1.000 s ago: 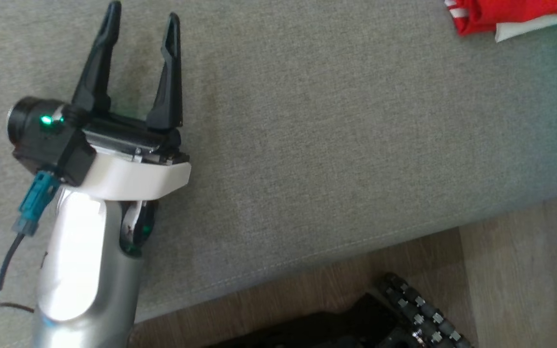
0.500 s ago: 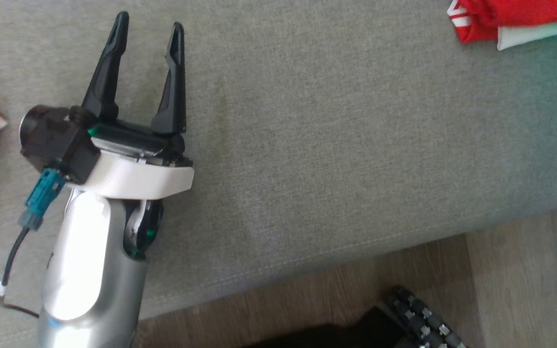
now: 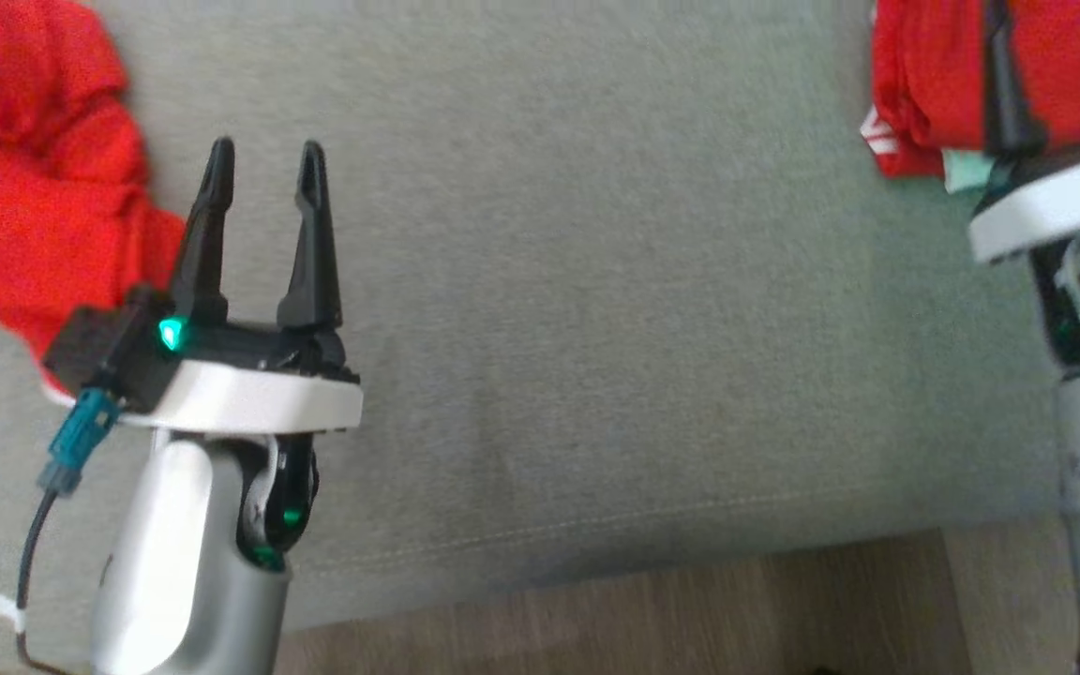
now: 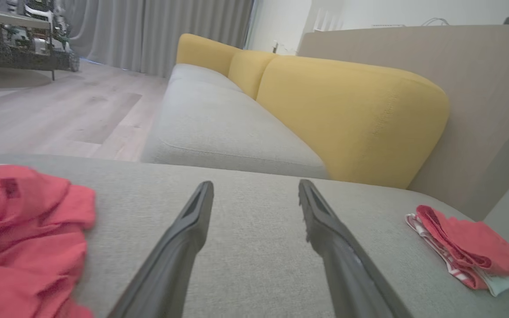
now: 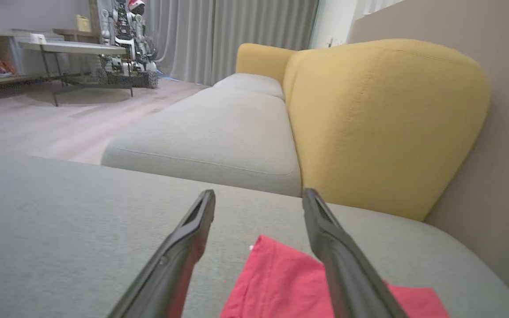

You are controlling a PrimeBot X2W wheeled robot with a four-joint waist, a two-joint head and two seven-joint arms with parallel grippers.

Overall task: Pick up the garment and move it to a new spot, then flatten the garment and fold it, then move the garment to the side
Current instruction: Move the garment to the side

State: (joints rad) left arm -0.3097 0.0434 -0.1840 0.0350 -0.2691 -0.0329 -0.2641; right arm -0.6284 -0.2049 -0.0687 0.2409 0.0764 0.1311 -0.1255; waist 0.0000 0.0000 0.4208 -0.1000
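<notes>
Landmark for everything below: grey cushion [image 3: 596, 281], wide flat fabric seat w/ a stitched seam along its front edge

Over cushion's front-left part: L gripper [image 3: 266, 150], two dark fingers spread wide, empty, pointing twd cushion's back edge, green light lit at its base. In L wrist view, same gripper [image 4: 255, 185] low over cushion, bare grey fabric btwn the fingers

At cushion's left end: crumpled red garment [image 3: 24, 169], bunched in loose folds on the fabric, just beside L gripper's body & partly hidden behind it. Touching it or not: can't tell. Also at lower left of L wrist view [image 4: 20, 234]

At cushion's right end, twd the back: folded red garment [image 3: 924, 84], compact stack w/ white striped trim & a pale layer at one edge. Flat on cushion in L wrist view [image 4: 466, 247], well apart from crumpled one

Over that same right end: R gripper [image 5: 259, 193], fingers wide apart, gripping nothing. Red cloth of folded garment [image 5: 281, 282] on cushion below & btwn the fingers. In head view, R arm's white wrist & one dark finger [image 3: 999, 75] in front of folded garment

Past cushion's back edge: second grey seat [image 5: 219, 132] w/ yellow backrest [image 5: 382, 119]; further off, grey curtains [image 5: 237, 35]

Below cushion's front edge: wood floor [image 3: 690, 600]
</notes>
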